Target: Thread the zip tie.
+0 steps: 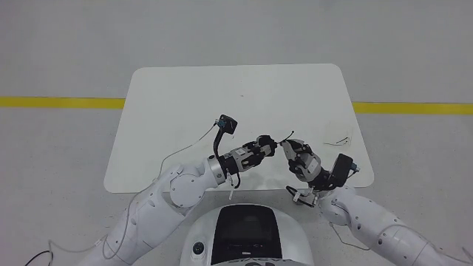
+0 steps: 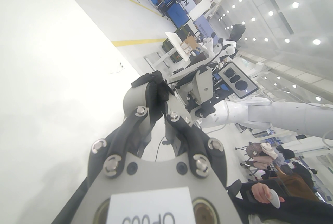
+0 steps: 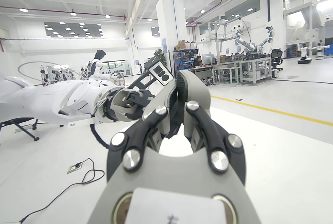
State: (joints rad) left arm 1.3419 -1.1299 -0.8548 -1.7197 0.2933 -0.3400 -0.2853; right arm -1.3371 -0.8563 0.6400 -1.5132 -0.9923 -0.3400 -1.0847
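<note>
Top view: the left gripper (image 1: 266, 147) and right gripper (image 1: 290, 148) meet above the table's (image 1: 222, 96) near edge, with the thin zip tie (image 1: 285, 137) bridging them. Left wrist view: fingers (image 2: 152, 99) pinched shut on it. Right wrist view: fingers (image 3: 193, 91) pressed together, contents unclear. Slight misalignment could buckle the strap.

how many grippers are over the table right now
2: the left gripper and the right gripper, tip to tip above the table near its front edge, both shut. None looks hidden.
</note>
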